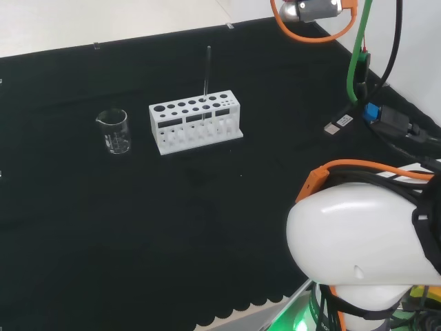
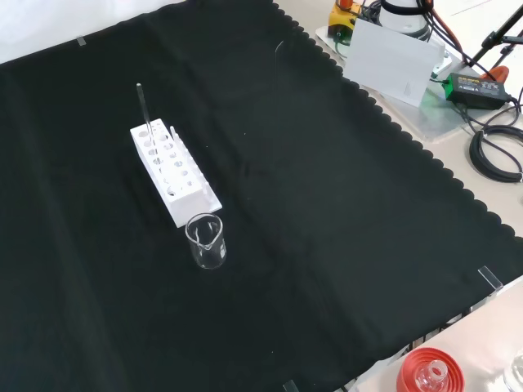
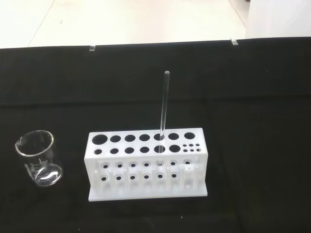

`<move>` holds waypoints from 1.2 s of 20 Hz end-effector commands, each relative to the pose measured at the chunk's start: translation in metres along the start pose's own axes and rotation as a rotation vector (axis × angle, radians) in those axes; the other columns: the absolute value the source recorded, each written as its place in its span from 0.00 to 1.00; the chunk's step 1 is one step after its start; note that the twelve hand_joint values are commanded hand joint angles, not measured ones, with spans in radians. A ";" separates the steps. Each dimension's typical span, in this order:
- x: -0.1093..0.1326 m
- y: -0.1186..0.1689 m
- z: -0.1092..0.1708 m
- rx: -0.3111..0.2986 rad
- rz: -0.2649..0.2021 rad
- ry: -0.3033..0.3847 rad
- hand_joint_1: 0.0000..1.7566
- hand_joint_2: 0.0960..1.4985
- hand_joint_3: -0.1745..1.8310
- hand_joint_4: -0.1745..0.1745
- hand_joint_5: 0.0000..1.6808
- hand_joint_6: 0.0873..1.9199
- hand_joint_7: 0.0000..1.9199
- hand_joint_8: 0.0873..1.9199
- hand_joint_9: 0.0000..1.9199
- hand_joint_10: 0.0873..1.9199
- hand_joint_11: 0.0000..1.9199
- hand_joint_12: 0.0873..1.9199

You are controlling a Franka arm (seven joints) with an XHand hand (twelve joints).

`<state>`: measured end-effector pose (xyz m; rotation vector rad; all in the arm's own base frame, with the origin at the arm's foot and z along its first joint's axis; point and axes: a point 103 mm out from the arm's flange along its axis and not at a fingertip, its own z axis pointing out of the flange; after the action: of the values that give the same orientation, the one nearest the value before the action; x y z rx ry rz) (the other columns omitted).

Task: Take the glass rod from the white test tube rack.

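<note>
The white test tube rack (image 1: 196, 124) stands on the black cloth, left of centre in the head view. A clear glass rod (image 1: 207, 69) stands upright in one of its holes, toward the rack's right end in that view, and rises well above the rack. The front view has the rack (image 2: 167, 171) at the upper left, with the rod (image 2: 142, 106) at its far end. From the wrist, the rack (image 3: 146, 162) and the rod (image 3: 164, 104) appear some distance off, with nothing touching them.
An empty glass beaker (image 1: 114, 131) stands just left of the rack in the head view and in front of it (image 2: 205, 240) in the front view. The arm's white link (image 1: 358, 234) bulks at the lower right. Off the cloth sit cables, an adapter (image 2: 474, 86) and a red ribbed stand (image 2: 429, 371).
</note>
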<state>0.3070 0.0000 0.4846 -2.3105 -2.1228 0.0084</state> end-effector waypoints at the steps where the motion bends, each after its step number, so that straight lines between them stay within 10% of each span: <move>1: -0.074 -0.050 -0.074 -0.090 0.177 0.058 0.35 0.48 0.25 0.46 0.11 0.03 0.12 0.13 0.28 0.00 0.15 0.54; 5: -0.082 -0.055 -0.079 -0.094 0.191 0.066 0.26 0.50 0.22 0.55 0.00 0.00 0.01 0.07 0.15 0.00 0.01 0.63; 24: -0.091 -0.058 -0.082 -0.091 0.195 0.075 0.25 0.51 0.21 0.55 0.00 0.00 0.00 0.10 0.14 0.00 0.00 0.64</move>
<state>0.2434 -0.0842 0.5674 -2.5221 -1.8958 -0.1690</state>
